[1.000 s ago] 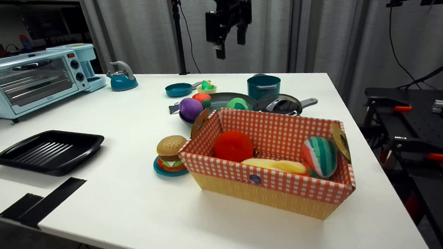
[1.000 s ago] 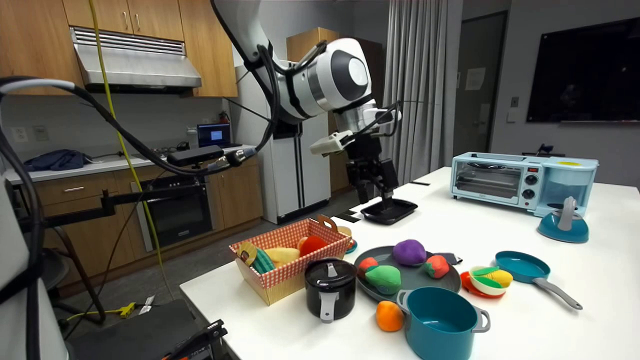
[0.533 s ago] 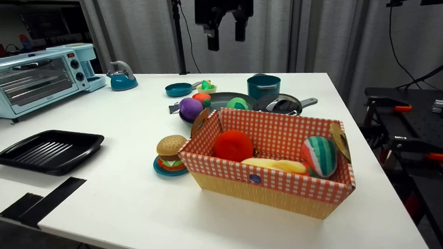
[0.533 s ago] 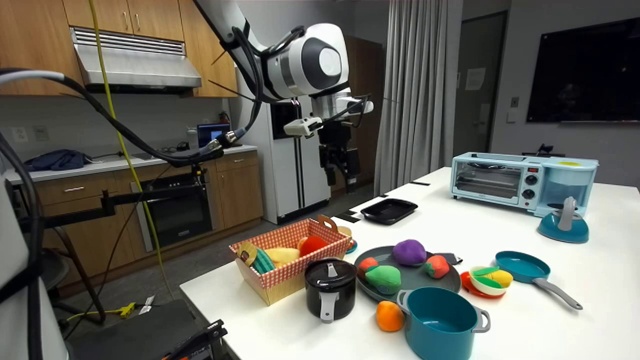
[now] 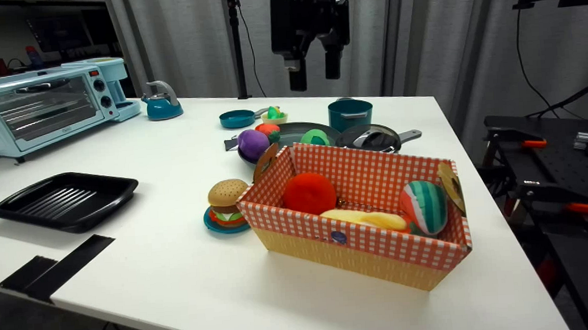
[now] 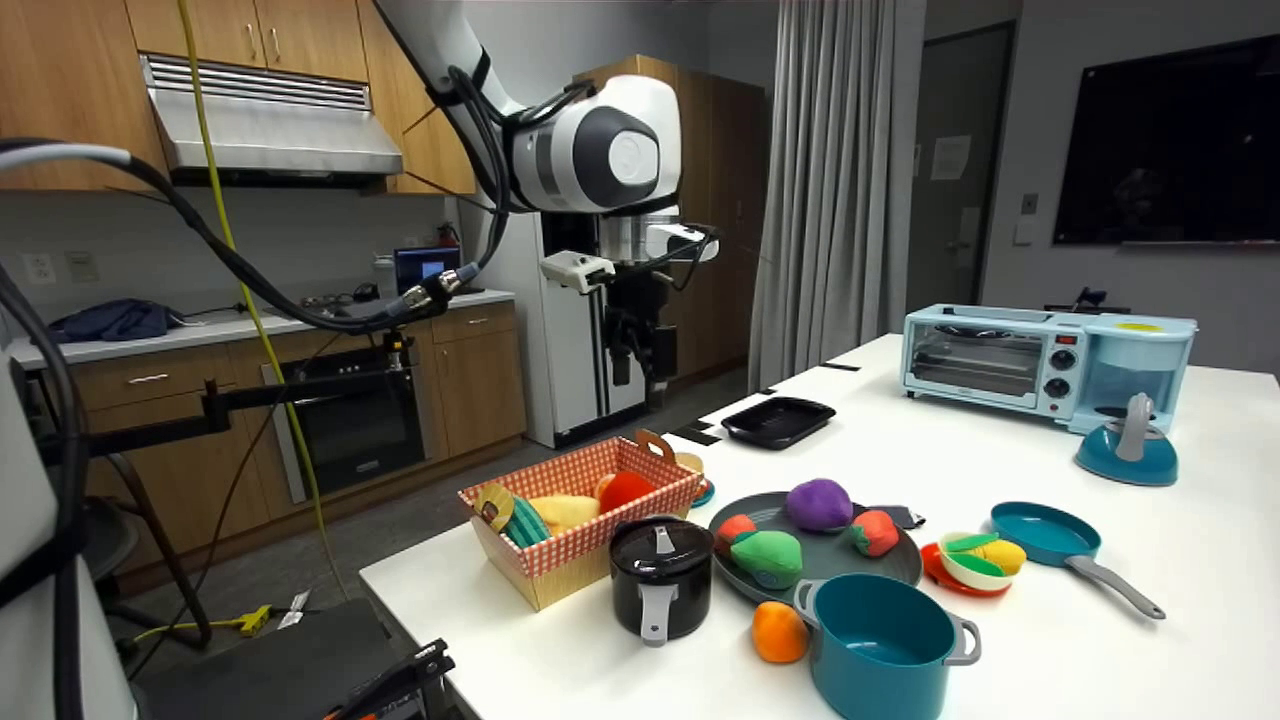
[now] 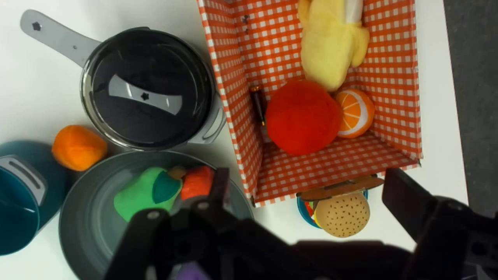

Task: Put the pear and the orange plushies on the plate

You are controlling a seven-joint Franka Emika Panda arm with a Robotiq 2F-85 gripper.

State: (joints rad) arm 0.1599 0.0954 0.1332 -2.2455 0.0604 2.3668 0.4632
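My gripper (image 7: pixel 305 186) is open and empty, high above the table; it shows in both exterior views (image 5: pixel 315 74) (image 6: pixel 639 378). The dark round plate (image 7: pixel 93 217) stands on the table (image 6: pixel 835 555). The light-green pear (image 7: pixel 140 194) with a darker leaf lies on it (image 6: pixel 768 558). A round orange-red ball plush (image 7: pixel 303 116) lies in the checkered basket (image 7: pixel 268 50), touching an orange-slice plush (image 7: pixel 356 112). Another orange plush (image 7: pixel 79 147) (image 6: pixel 779 632) lies on the table between plate and teal pot. I cannot tell which is the orange.
A purple plush (image 6: pixel 820 505) and strawberries (image 6: pixel 875 533) are on the plate. A lidded black pot (image 7: pixel 146 93), teal pot (image 6: pixel 885 640), burger (image 7: pixel 342 214), black tray (image 5: pixel 66 199), teal pan (image 6: pixel 1045 535), kettle (image 5: pixel 163 107) and toaster oven (image 5: pixel 50 108) stand around.
In an exterior view my arm has moved left, away from in front of the black tray to above the basket's far end. The gripper rose, then lowered, staying open. The objects have not moved.
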